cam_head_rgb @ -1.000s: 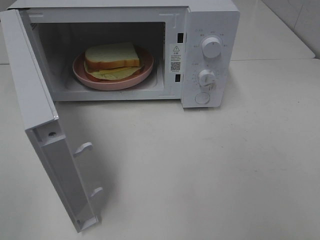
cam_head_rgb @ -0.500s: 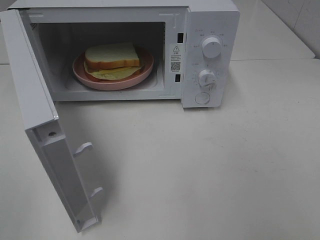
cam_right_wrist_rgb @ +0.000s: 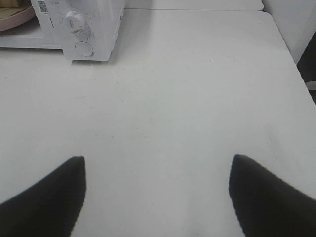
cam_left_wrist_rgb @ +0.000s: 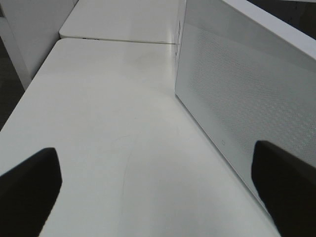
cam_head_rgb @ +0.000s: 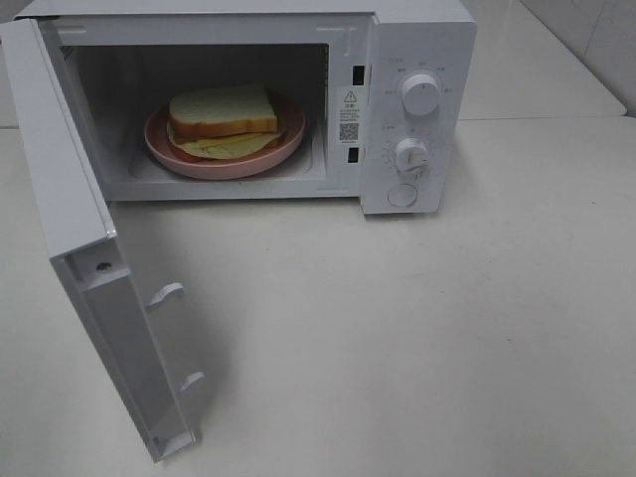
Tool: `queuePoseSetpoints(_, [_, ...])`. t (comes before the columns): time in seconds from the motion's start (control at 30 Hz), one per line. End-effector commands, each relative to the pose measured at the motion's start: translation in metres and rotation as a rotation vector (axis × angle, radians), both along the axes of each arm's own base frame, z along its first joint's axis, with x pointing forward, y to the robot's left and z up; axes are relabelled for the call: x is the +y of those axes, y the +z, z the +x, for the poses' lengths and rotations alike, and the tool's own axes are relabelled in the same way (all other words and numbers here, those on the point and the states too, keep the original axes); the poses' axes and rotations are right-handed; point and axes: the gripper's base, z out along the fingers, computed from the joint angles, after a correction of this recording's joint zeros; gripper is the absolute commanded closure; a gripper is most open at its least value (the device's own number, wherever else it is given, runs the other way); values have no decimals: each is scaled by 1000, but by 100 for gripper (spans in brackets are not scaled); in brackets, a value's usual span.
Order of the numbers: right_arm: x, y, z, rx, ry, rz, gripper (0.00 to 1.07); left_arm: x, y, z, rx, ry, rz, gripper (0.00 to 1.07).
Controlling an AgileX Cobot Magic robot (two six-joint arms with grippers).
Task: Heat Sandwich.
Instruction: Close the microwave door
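At the far left, the left gripper (cam_left_wrist_rgb: 158, 192) stands with its jaws spread as wide as they go and nothing between them. It is over the table (cam_head_rgb: 467, 338) on the outer, perforated side of the one door (cam_head_rgb: 84, 229), with one fingertip close to that face. The door is swung fully open on its left hinge and shows two latch hooks (cam_head_rgb: 165, 294) on its inner edge. Next comes the single white microwave (cam_head_rgb: 417, 30). In its cavity one pink plate (cam_head_rgb: 164, 149) carries one sandwich (cam_head_rgb: 224, 111), which lies flat with the pale layer poking out under the bread. The control panel to the right has two dials, an upper knob (cam_head_rgb: 420, 94) and a lower knob (cam_head_rgb: 410, 156), with one round button (cam_head_rgb: 402, 196) beneath. The right gripper (cam_right_wrist_rgb: 158, 197) is also well open and empty, over bare table out in front of the panel. The sandwich is well apart from both grippers: the open door stands between it and the left one, and it lies back and to the left of the right one.
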Motion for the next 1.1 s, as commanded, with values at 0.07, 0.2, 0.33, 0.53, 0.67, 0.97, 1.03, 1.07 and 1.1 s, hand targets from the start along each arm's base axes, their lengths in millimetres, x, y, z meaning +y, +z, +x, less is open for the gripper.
queuePoseSetpoints(0.07, [-1,0,-4,-27,-5,-1,31,2,9,22,-14,4,4,9])
queuePoseSetpoints(0.2, [-1,0,-4,-27,-5,-1,31,3,14,32,-35,9,6,20])
queuePoseSetpoints(0.33, [-1,0,-4,-27,-5,-1,31,4,18,45,-64,13,6,47])
queuePoseSetpoints(0.53, [-1,0,-4,-27,-5,-1,31,7,7,71,-18,21,14,98])
queuePoseSetpoints(0.67, [-1,0,-4,-27,-5,-1,31,9,-4,90,7,27,37,107])
queuePoseSetpoints(0.97, [-1,0,-4,-27,-5,-1,31,12,-29,125,-129,36,44,107])
queuePoseSetpoints(1.03, [-1,0,-4,-27,-5,-1,31,12,-36,130,-167,38,46,107])
queuePoseSetpoints(1.07, [-1,0,-4,-27,-5,-1,31,12,-36,130,-167,38,46,107])
queuePoseSetpoints(1.1, [-1,0,-4,-27,-5,-1,31,13,-39,132,-177,39,47,107])
